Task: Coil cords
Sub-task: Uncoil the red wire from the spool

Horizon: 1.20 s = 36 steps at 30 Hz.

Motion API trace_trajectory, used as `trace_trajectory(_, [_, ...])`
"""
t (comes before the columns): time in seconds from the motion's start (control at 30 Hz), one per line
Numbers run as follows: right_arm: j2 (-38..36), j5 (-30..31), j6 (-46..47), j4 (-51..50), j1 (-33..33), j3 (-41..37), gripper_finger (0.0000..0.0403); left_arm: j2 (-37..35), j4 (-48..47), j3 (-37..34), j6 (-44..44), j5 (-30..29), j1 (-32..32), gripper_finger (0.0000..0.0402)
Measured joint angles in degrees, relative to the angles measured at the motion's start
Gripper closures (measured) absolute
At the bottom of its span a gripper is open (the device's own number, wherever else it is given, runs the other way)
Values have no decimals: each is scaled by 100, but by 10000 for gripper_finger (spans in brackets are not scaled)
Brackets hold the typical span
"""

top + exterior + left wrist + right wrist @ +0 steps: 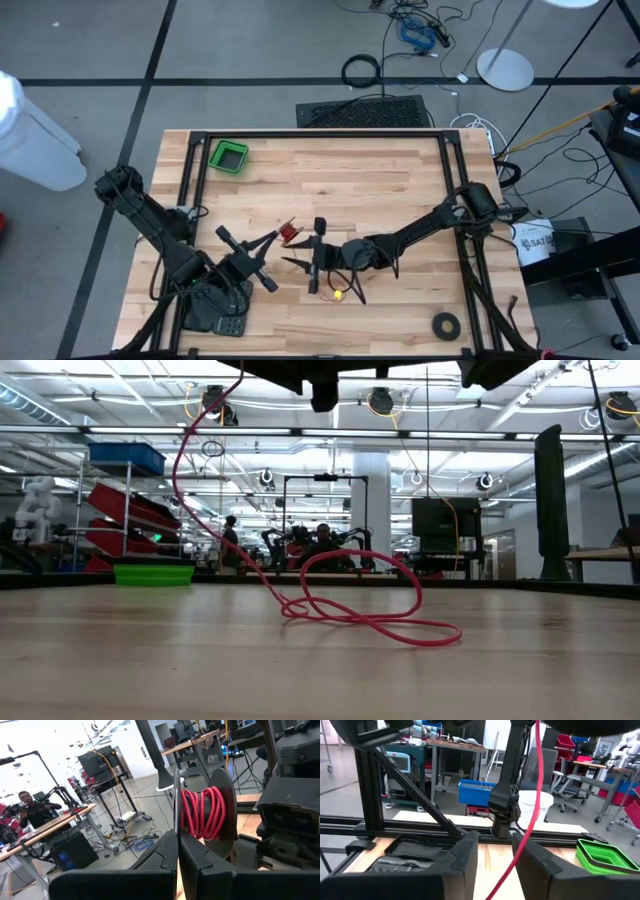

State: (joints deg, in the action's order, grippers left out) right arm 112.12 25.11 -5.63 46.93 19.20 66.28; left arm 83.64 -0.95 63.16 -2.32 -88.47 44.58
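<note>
A red cord is partly wound on a black spool (202, 812). My left gripper (178, 837) is shut on that spool, held above the table's middle (290, 235). From there the cord (185, 460) hangs down to slack loops lying on the table (370, 615). My right gripper (497, 855) stands just right of the spool (305, 255), open. The hanging cord (520, 845) runs between its two fingers, close against one finger (535, 862). My left gripper pinches the rim of the spool's thin near flange (176, 820) between its two fingers, coming in level. The spool is lifted clear of the table, its axis level, with the wound cord beyond the flange. My right gripper: I cannot tell whether its finger touches the cord.
A green bin (229, 157) stands at the table's far left corner. A flat black tape ring (446, 323) lies near the front right. Black frame rails (320, 133) run along the table's edges. A thick black cable hoop (361, 70) lies on the floor beyond.
</note>
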Motion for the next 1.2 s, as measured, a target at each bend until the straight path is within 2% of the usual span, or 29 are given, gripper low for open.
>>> trace_trajectory(0.13, [4, 9, 0, -43, 2, 0, 311, 0, -5, 0, 0, 1, 2, 398])
trace_trajectory(0.3, [4, 61, 0, -43, 20, 0, 308, 1, -4, 0, -11, 0, 2, 398])
trace_trajectory(0.5, [-4, 755, -338, -46, 79, 0, 294, 2, -7, 0, -27, 0, 2, 398])
trace_trajectory(1.2, [-101, 790, -570, 59, 79, -2, 289, 2, -45, 0, -27, -2, 2, 398])
